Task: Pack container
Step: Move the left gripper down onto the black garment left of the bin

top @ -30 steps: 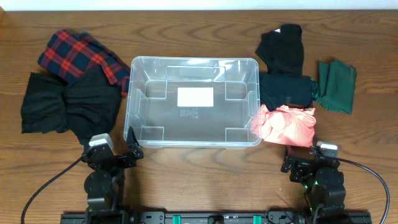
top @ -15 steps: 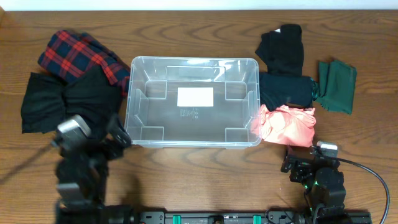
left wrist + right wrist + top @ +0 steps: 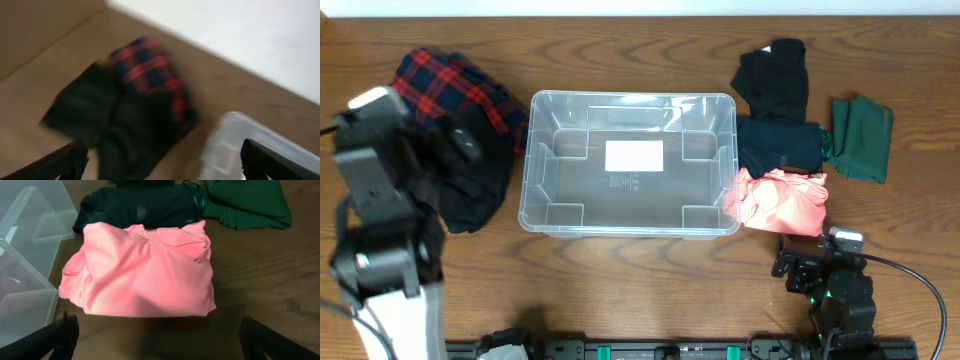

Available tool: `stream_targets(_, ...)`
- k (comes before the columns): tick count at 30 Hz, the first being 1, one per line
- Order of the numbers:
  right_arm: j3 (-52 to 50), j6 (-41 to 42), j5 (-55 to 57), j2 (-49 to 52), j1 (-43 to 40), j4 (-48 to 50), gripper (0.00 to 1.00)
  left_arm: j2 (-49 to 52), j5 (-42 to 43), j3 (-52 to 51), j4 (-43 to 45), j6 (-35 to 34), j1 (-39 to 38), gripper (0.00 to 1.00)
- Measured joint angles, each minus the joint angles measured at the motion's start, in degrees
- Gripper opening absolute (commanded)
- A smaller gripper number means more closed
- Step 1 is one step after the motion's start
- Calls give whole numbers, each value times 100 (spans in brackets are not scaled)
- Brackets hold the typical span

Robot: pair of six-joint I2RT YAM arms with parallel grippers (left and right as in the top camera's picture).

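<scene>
The left gripper (image 3: 162, 150) hangs with its fingers spread wide and nothing between them, above the black garment (image 3: 120, 125) and the red-and-navy plaid cloth (image 3: 150, 75) at the left of the wooden table (image 3: 640, 290). The right gripper (image 3: 160, 335) sits low at the table's near edge, fingers likewise apart and holding nothing, facing a folded pink garment (image 3: 145, 270) just beside the container (image 3: 30, 240). The container stands upright mid-table between the two heaps of clothes, its white label (image 3: 634, 156) showing on the base
</scene>
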Motion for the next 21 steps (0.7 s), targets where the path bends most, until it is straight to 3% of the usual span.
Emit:
stream_targets(11, 0, 0, 4, 0, 0, 0, 99, 2085, 1360, 9, 11, -164, 2793, 98)
stream_targets(17, 0, 0, 2, 0, 0, 0, 99, 3139, 2070, 9, 341, -188, 3574, 98)
stream_targets(21, 0, 0, 2, 0, 0, 0, 99, 3676, 2354, 9, 577, -179, 3689, 98)
